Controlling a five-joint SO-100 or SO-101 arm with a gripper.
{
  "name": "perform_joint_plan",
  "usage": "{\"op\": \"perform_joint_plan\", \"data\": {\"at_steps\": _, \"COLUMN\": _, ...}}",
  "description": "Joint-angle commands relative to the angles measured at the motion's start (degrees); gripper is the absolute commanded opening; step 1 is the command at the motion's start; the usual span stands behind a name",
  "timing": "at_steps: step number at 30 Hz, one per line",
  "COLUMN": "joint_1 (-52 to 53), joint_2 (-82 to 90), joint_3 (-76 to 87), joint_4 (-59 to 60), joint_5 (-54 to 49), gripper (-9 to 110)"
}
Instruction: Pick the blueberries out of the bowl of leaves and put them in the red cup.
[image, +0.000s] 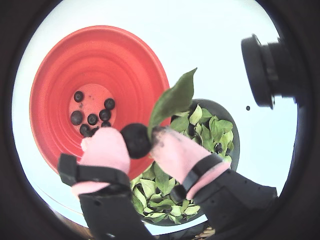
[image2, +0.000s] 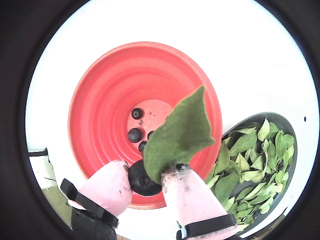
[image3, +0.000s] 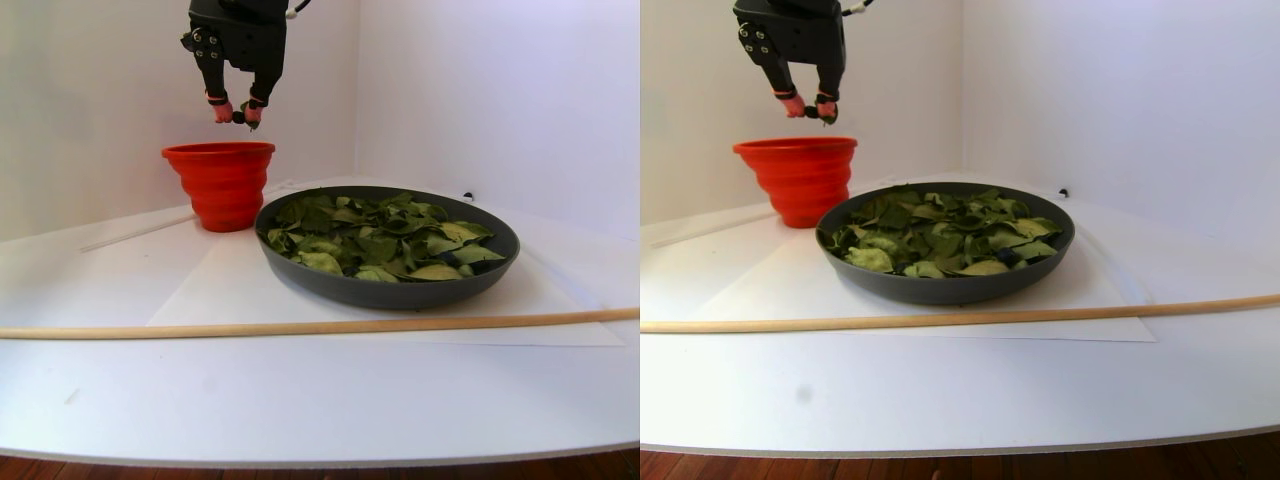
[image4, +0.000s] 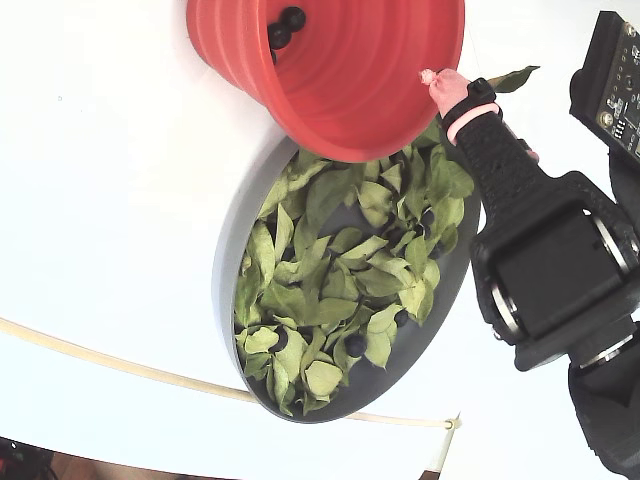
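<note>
Above the white table (image3: 300, 400), beside the wide dark grey bowl (image3: 390, 290) of green leaves (image4: 330, 290), the black arm's pink-tipped gripper (image: 136, 142) hangs over the ridged red cup's (image2: 110, 100) mouth, clenched on one dark blueberry (image: 135, 140). A pinched leaf (image2: 180, 135) risks dropping in alongside berries (image: 92, 119) already collected.

both wrist views look down past gripper (image: 136, 140); stereo pair low, side-on (far); fixed view overhead.
</note>
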Motion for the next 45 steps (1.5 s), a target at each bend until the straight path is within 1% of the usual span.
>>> {"op": "perform_joint_plan", "data": {"at_steps": 1, "joint_1": -1.14, "joint_2": 1.93, "joint_3": -2.46, "joint_4": -1.85, "joint_5": 0.35, "gripper": 10}}
{"op": "perform_joint_plan", "data": {"at_steps": 7, "joint_1": -1.76, "joint_2": -1.14, "joint_3": -2.99, "joint_4": -4.57, "joint_5": 0.44, "gripper": 11}}
{"op": "perform_joint_plan", "data": {"at_steps": 13, "joint_1": -1.49, "joint_2": -2.99, "joint_3": -3.08, "joint_4": -6.24, "joint_5": 0.26, "gripper": 17}}
{"op": "perform_joint_plan", "data": {"at_steps": 21, "joint_1": -0.18, "joint_2": -1.49, "joint_3": -2.20, "joint_4": -6.15, "joint_5": 0.00, "gripper": 18}}
{"op": "perform_joint_plan", "data": {"at_steps": 45, "joint_1": 6.77, "joint_2": 7.73, "joint_3": -0.70, "joint_4": 6.15, "joint_5": -0.79, "gripper": 17}}
